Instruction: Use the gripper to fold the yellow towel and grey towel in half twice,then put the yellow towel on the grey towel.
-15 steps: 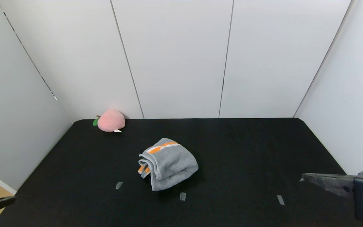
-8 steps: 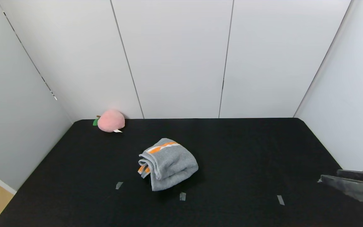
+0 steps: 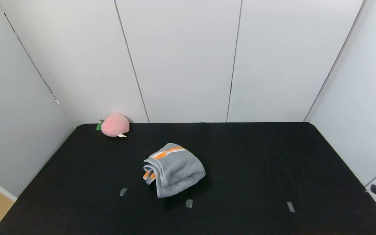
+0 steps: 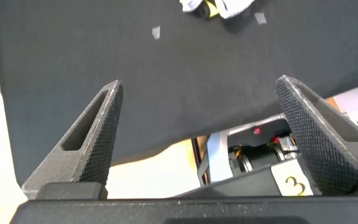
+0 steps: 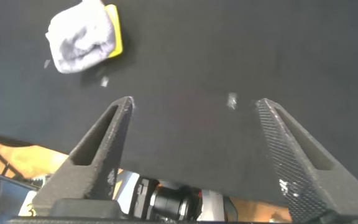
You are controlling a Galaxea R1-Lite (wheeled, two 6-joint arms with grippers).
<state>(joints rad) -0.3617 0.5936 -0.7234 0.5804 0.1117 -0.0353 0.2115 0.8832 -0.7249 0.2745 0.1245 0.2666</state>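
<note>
Grey towel (image 3: 174, 169) bundled mid-table over a yellow towel (image 5: 113, 37) showing only at one edge, well in from both pincers, left pincer (image 4: 197, 118) and right pincer (image 5: 194, 140) gaping empty off the near corners.

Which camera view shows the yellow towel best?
The right wrist view: a yellow towel strip shows beside the grey towel. The left wrist view shows only a small yellow bit. The head view shows none of it.
</note>
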